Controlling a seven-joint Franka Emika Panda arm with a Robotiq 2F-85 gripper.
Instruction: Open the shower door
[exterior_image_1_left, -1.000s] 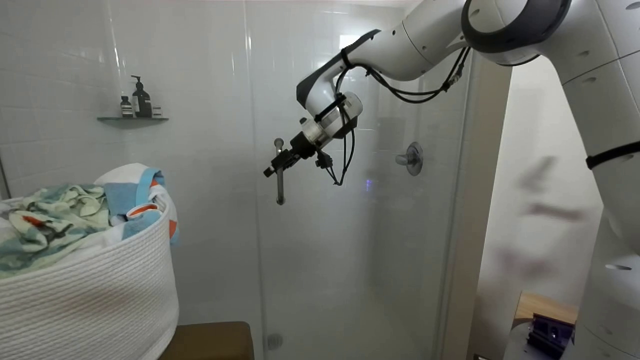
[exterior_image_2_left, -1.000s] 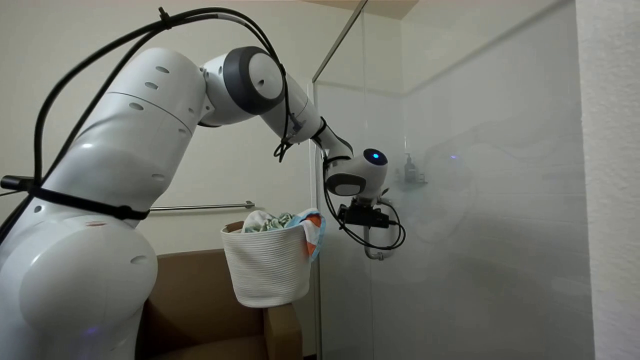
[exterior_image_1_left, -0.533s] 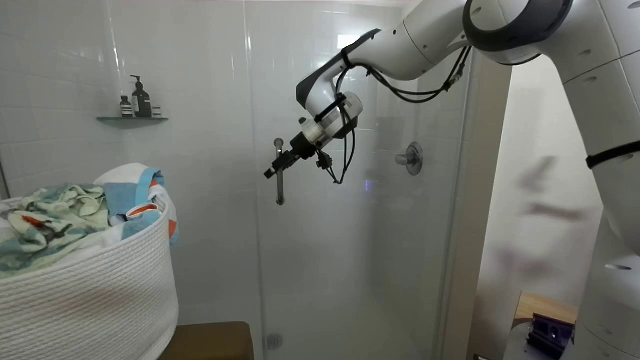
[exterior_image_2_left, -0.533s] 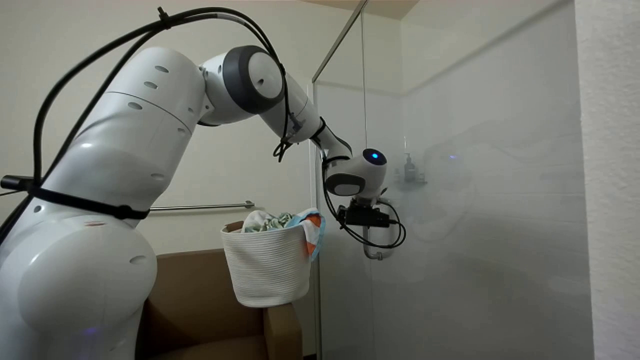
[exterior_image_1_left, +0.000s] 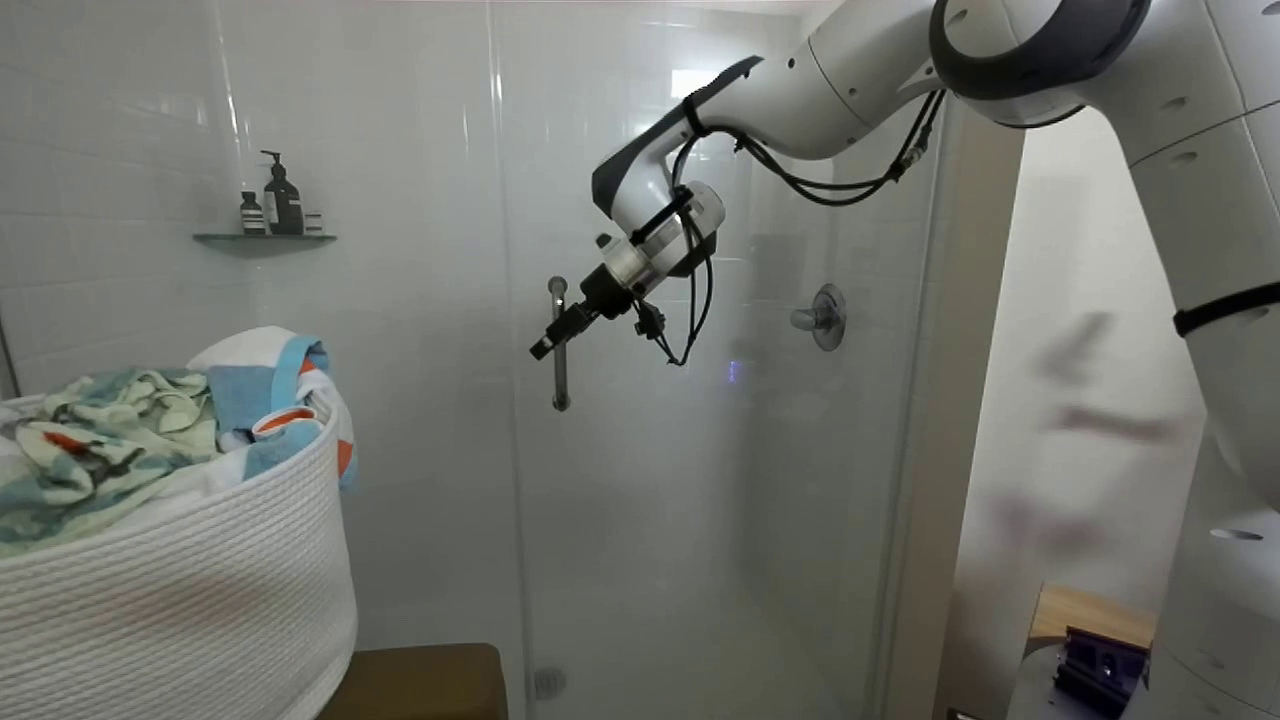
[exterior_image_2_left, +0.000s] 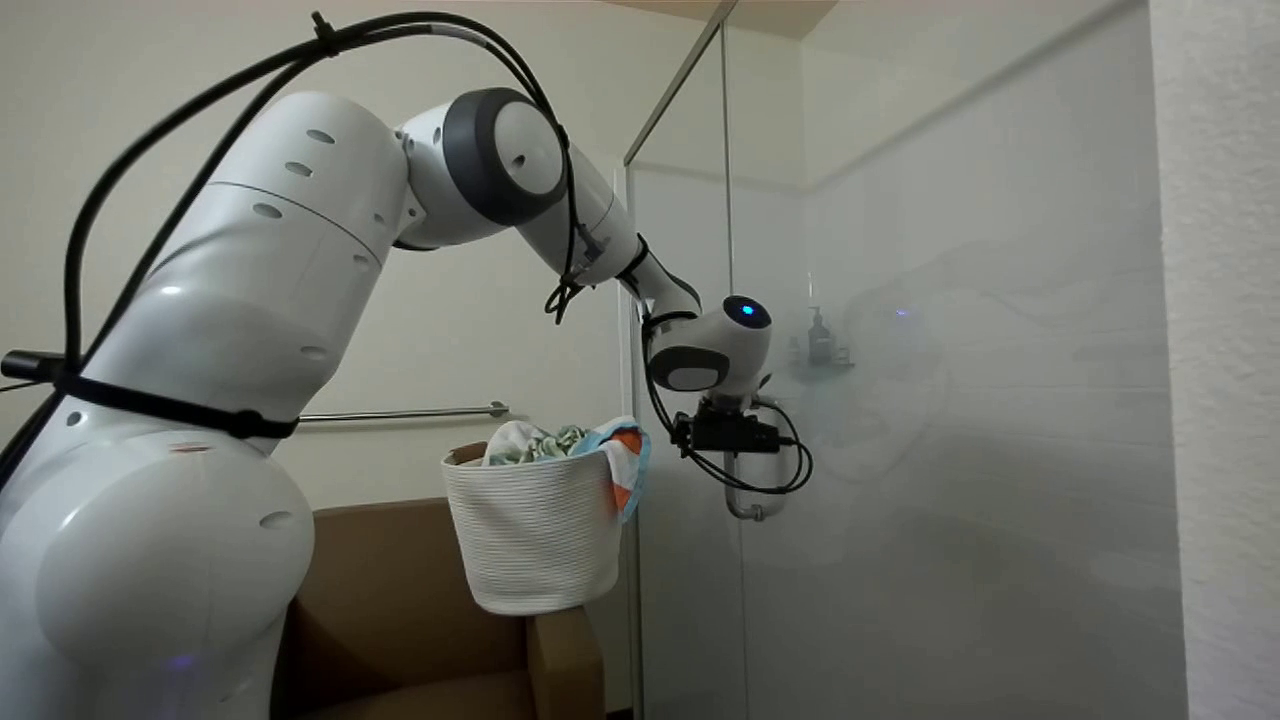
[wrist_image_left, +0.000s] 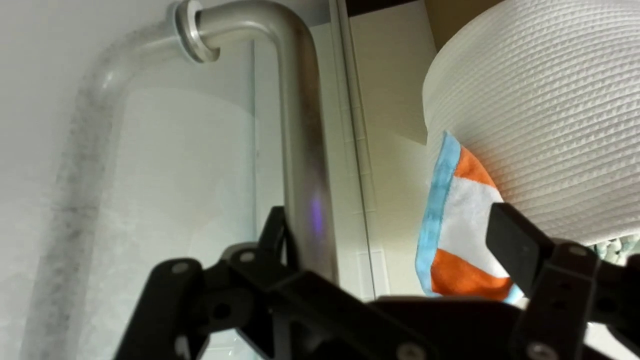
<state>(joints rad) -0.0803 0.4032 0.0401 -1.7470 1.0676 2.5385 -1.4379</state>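
The shower door (exterior_image_1_left: 690, 480) is a tall clear glass panel, also in the other exterior view (exterior_image_2_left: 930, 580). Its vertical silver bar handle (exterior_image_1_left: 560, 378) shows at mid height, and its lower bend (exterior_image_2_left: 742, 507) appears below my wrist. In the wrist view the bar (wrist_image_left: 306, 150) runs down between my fingers. My gripper (wrist_image_left: 392, 222) is open. One finger sits between the bar and the glass, close against the bar; whether it touches is unclear. The other finger stands well away on the room side. In an exterior view the fingertips (exterior_image_1_left: 542, 348) cross the bar.
A white woven basket (exterior_image_1_left: 200, 600) with towels (exterior_image_1_left: 120, 430) stands near the handle side, on a brown chair (exterior_image_2_left: 400, 600). A towel corner (wrist_image_left: 465, 235) hangs behind the outer finger in the wrist view. A fixed glass panel (exterior_image_1_left: 420, 480) adjoins the door.
My gripper has shifted slightly. In an exterior view the arm, the handle and the door's upper edge have shifted a few pixels left, and that edge line shows more clearly.
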